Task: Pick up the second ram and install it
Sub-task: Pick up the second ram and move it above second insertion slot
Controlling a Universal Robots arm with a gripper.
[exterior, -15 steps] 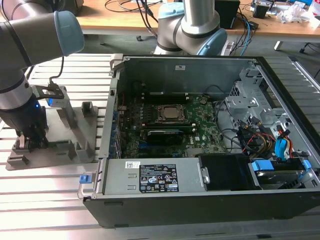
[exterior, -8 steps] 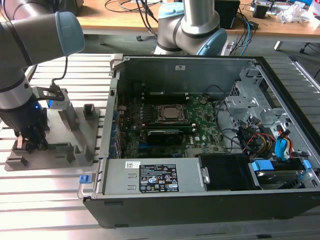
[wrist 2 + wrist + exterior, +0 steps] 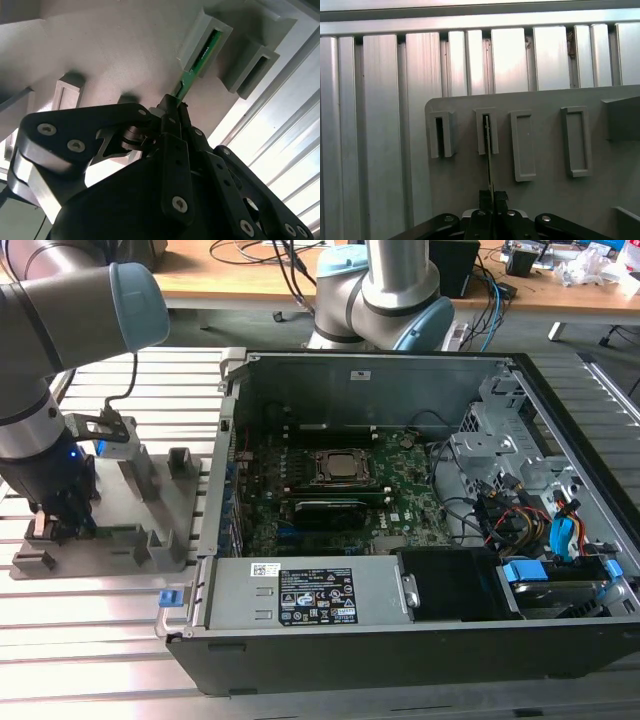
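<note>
The second ram (image 3: 198,61) is a thin green stick seen edge-on. Its far end sits in a slotted post of the grey fixture (image 3: 125,55), and its near end is between my fingertips. In the first wrist view the ram (image 3: 489,160) runs as a narrow line from a post down to the gripper (image 3: 490,198). My gripper (image 3: 173,106) is shut on the ram's near end. In the exterior view the gripper (image 3: 58,520) is low over the fixture (image 3: 120,540), at that view's left, well apart from the computer case.
The open computer case (image 3: 400,640) fills the exterior view's middle and right, with the green motherboard (image 3: 400,515) and CPU socket (image 3: 341,467) inside. Cables and drive bays (image 3: 540,530) crowd its right side. Several upright posts (image 3: 180,462) stand on the fixture. A ribbed metal table (image 3: 90,660) lies underneath.
</note>
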